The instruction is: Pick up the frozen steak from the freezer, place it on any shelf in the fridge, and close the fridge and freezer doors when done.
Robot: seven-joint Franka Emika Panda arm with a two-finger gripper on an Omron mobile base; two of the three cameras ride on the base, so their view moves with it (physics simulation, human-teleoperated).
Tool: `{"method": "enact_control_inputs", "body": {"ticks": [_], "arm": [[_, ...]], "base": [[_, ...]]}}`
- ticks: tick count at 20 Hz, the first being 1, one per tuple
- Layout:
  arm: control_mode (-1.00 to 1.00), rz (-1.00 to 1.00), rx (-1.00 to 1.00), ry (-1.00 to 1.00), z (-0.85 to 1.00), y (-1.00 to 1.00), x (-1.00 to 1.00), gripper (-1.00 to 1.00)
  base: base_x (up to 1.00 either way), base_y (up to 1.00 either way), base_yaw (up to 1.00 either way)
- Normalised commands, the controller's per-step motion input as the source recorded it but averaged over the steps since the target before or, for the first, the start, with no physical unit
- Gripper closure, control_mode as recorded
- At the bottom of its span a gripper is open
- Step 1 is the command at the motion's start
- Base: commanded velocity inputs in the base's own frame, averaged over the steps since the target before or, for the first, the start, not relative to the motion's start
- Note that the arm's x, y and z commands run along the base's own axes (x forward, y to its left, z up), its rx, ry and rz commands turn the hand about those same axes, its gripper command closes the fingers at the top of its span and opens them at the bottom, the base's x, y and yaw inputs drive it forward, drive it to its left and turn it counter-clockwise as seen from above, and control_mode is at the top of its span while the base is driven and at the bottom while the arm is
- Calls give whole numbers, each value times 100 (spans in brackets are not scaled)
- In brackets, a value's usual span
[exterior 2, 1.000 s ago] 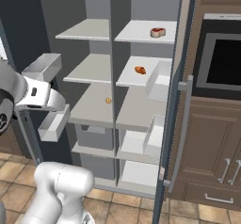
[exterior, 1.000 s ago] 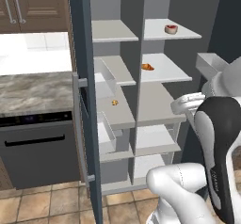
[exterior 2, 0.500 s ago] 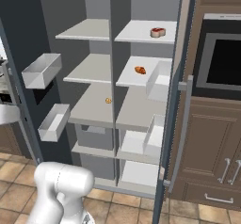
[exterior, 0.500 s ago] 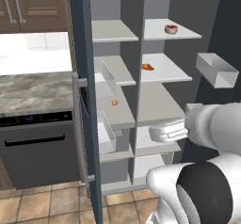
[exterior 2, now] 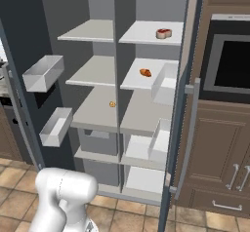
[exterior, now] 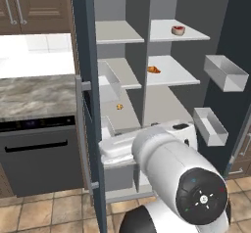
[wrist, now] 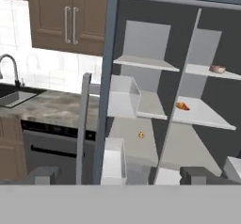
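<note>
The frozen steak [exterior: 178,30] [exterior 2: 163,33] [wrist: 217,68] lies on the top shelf [exterior: 193,35] of the unit's right half, the fridge [exterior 2: 146,109]. The left half is the freezer [exterior: 117,75]; a dark panel shows on the front of its door. Both slate-blue doors stand wide open, the left door [exterior: 88,80] and the right door [exterior: 236,36] with its white bins. My gripper [wrist: 121,176] is open with nothing between its fingers. It sits well back from the shelves and faces the left door's edge. My arm's white bulk [exterior: 181,178] fills the foreground.
A small orange item [exterior: 154,70] sits on the fridge's second shelf and a tiny one [exterior: 119,106] on a freezer shelf. Door bins [exterior: 225,73] jut from the right door. A stone counter [exterior: 34,95] over a dishwasher [exterior: 39,153] stands left, a wall oven [exterior 2: 229,65] right.
My arm has swung down from the right side of the unit to low in front of its middle. The steak, shelves and doors have not moved.
</note>
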Motion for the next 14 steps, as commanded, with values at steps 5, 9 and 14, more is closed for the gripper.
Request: {"method": "enact_control_inputs", "body": {"ticks": [5,9,14], "arm": [[-100,-7,3,-15,-8,79,53,-100],[-100,-16,5,-13,-26,61,80,-100],[-100,-18,1,-12,-20,60,68,-100]], "base": [[0,0,0],[0,0,0],[0,0,0]]}}
